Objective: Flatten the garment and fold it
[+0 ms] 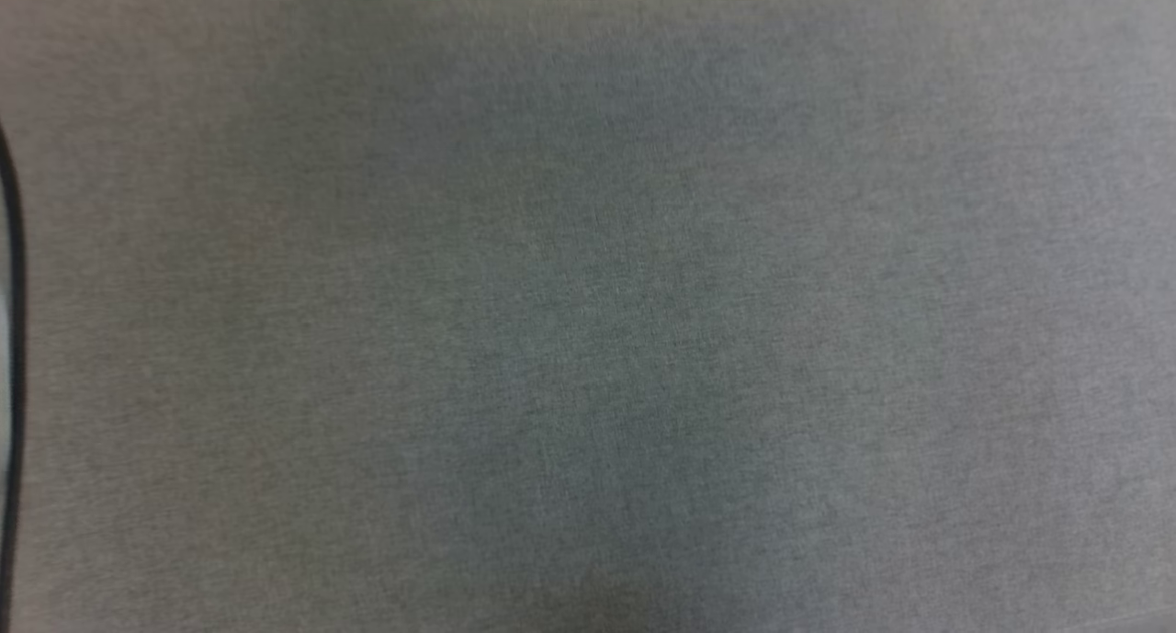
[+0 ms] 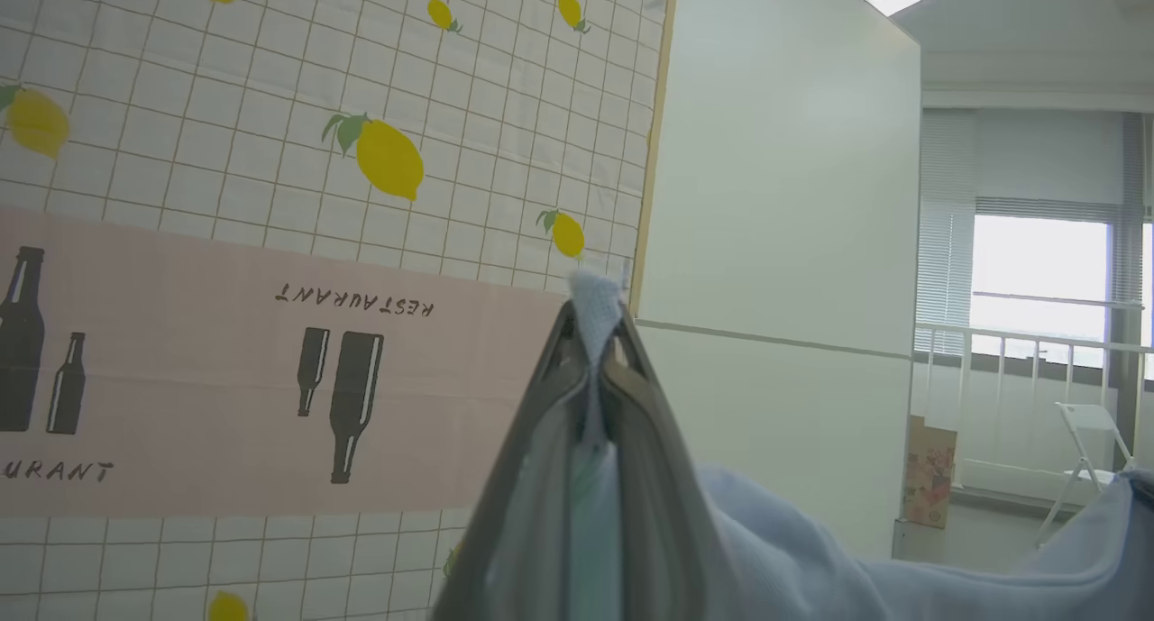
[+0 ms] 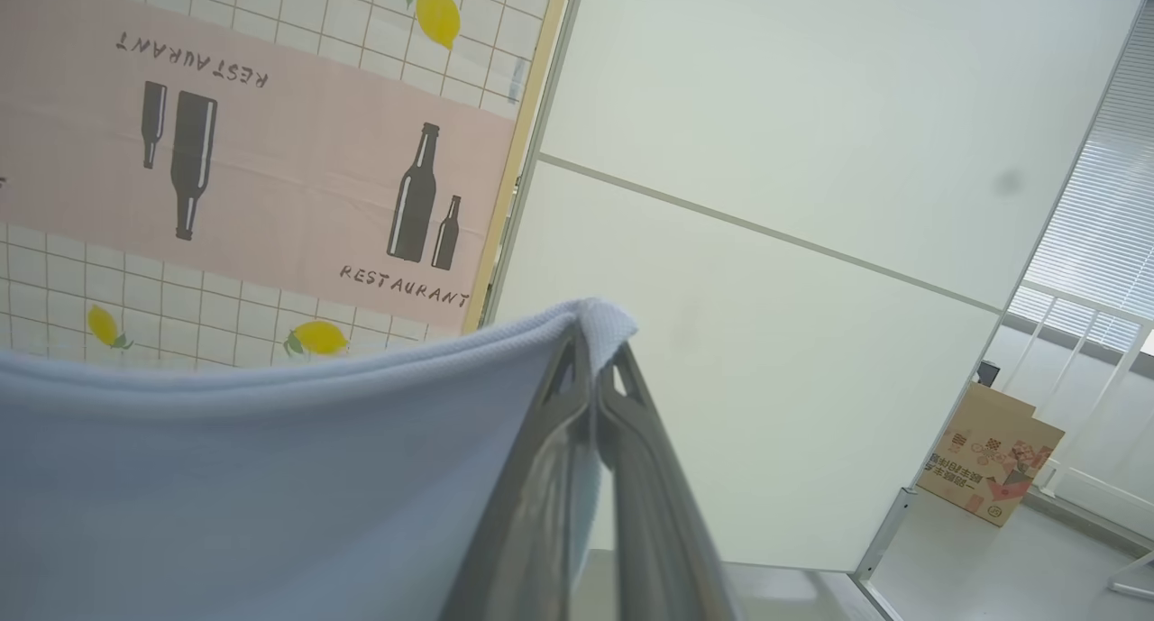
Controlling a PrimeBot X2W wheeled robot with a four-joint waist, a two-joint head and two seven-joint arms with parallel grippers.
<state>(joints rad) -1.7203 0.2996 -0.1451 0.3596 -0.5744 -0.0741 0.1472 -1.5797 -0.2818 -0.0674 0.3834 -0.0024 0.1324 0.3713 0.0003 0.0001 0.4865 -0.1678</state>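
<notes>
1. Left gripper (image 2: 596, 337) - fingers pinched tight on the shirt (image 2: 802, 558) edge; cloth pokes out at frame centre.
2. Right gripper (image 3: 597, 369) - clamped on a shirt corner; the cloth spreads across the lower left.
3. Head view: grey cloth surface (image 1: 588, 302).

Blocked ahead by lemon-print panel (image 2: 270, 107) and white partition (image 2: 775, 197), garment (image 3: 270, 468) spread across lower field; open floor (image 3: 992, 571) past partition's end, there narrowed by cardboard box (image 3: 990, 454), folding chair (image 2: 1091, 450), railing (image 2: 1010, 351); dark cable (image 1: 11, 339) at grey surface's (image 1: 588, 302) left edge.

A grey woven surface (image 1: 588, 302) lies flat; a thin dark strip (image 1: 13, 339) curves along its left edge.
</notes>
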